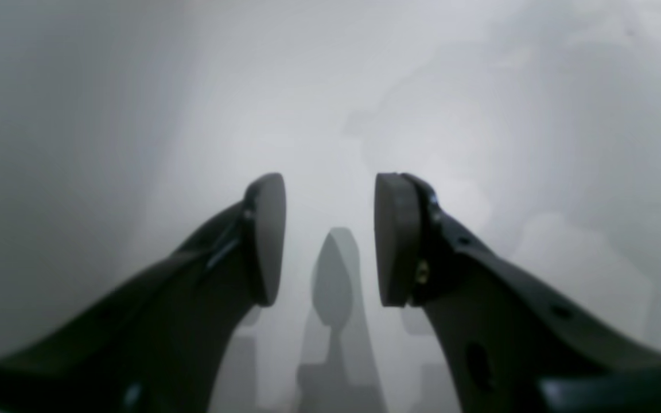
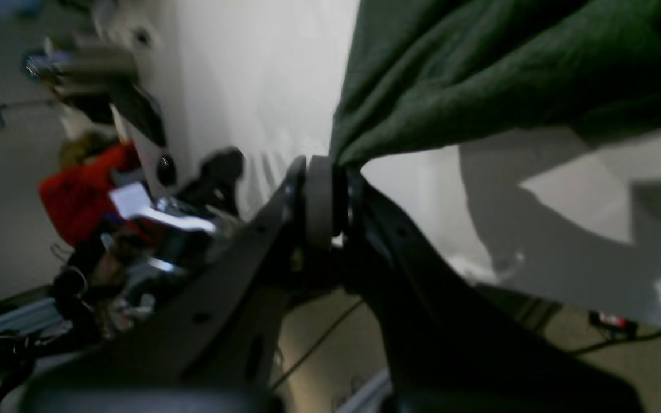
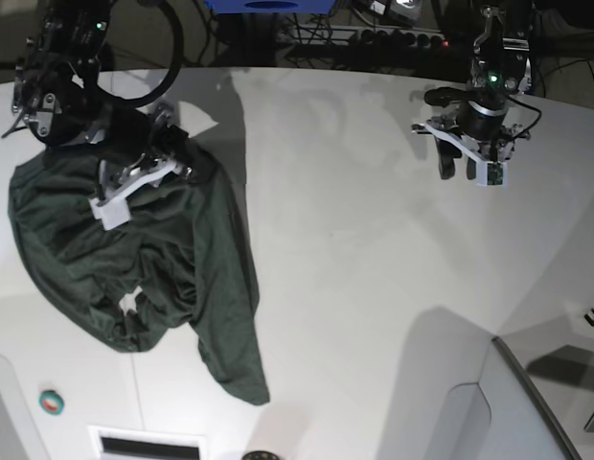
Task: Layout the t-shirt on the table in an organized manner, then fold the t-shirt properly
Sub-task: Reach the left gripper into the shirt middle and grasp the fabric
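Right wrist view: the right gripper [image 2: 330, 198] has its jaws pinching an edge of the dark green t-shirt [image 2: 479, 74], soft knit that sags (light, I judge). Farther off, it lies crumpled on the white table [image 3: 374, 249]. Better holds: hem corners. The left gripper [image 1: 329, 241] stands spread, empty.

A small teal round button [image 3: 51, 402] sits beside a white vent slot [image 3: 148, 445].

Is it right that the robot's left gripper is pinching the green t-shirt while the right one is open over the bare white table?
No, the sides are swapped. The right gripper pinches the t-shirt, as the right wrist view shows. The left gripper is open over the bare white table.
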You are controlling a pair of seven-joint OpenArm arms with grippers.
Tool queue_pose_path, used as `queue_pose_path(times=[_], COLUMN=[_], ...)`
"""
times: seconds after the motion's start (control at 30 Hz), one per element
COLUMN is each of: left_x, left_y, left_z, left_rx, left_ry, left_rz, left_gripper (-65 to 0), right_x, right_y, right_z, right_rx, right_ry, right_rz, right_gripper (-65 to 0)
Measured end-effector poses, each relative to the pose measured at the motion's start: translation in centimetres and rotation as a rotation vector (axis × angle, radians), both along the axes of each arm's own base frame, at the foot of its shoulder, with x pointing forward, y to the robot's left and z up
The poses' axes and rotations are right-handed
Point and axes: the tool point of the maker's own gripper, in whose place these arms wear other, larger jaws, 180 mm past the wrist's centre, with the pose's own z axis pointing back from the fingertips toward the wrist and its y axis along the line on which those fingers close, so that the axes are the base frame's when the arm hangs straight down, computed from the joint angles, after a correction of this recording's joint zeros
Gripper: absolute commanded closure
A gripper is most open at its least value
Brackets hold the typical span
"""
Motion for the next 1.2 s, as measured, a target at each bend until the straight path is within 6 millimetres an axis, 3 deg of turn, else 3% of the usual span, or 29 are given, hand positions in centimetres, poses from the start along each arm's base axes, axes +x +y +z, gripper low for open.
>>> queue_pose_path(times=[0.2, 0.33, 0.43, 0.57, 0.7, 0.8, 0.9, 0.93, 1.03, 1.1, 1.2], left_x=[1.4, 1.7, 2.4, 2.7, 3.1, 4.1, 5.5, 6.1, 7.8, 9.0, 9.9], left_y=[0.0, 0.0, -0.3, -3.5, -7.5, -10.5, -14.3, -15.7, -20.6, -23.6, -27.2], left_z=[0.8, 0.9, 1.2, 0.8, 0.7, 1.2, 2.2, 2.7, 4.5, 5.5, 5.7], left_rx=[0.001, 0.0, -0.004, -0.03, -0.073, -0.097, -0.137, -0.154, -0.22, -0.251, -0.27], left_ry=[-0.035, -0.036, -0.053, -0.043, -0.045, -0.065, -0.102, -0.117, -0.17, -0.201, -0.202], left_rz=[-0.003, -0.002, -0.008, -0.089, -0.177, -0.249, -0.323, -0.338, -0.414, -0.456, -0.536], left_gripper=[-25.0, -25.0, -25.0, -25.0, -25.0, -25.0, -23.9, -20.2, 0.0, 0.0, 0.0], right_x=[-3.3, -6.3, -6.5, -5.6, -2.6, -0.7, -1.2, -0.9, 1.0, 2.3, 2.5], right_y=[3.0, 5.0, 5.3, 3.5, -0.6, -7.3, -13.2, -14.6, -17.2, -19.3, -22.0], right_z=[-1.5, -4.3, -5.2, -4.7, -1.7, -2.2, -3.9, -4.3, -5.2, -5.7, -6.5], right_rx=[0.043, 0.044, 0.046, 0.011, -0.05, -0.143, -0.233, -0.241, -0.251, -0.284, -0.333], right_ry=[0.126, 0.255, 0.284, 0.224, 0.047, -0.006, 0.028, 0.037, 0.042, 0.029, 0.027], right_rz=[0.178, 0.331, 0.342, 0.257, 0.092, -0.166, -0.34, -0.378, -0.409, -0.447, -0.498], right_gripper=[-1.2, -2.7, -12.3, -27.6, -29.1, -29.1, -29.1, -29.1, -28.8, -23.9, -5.0])
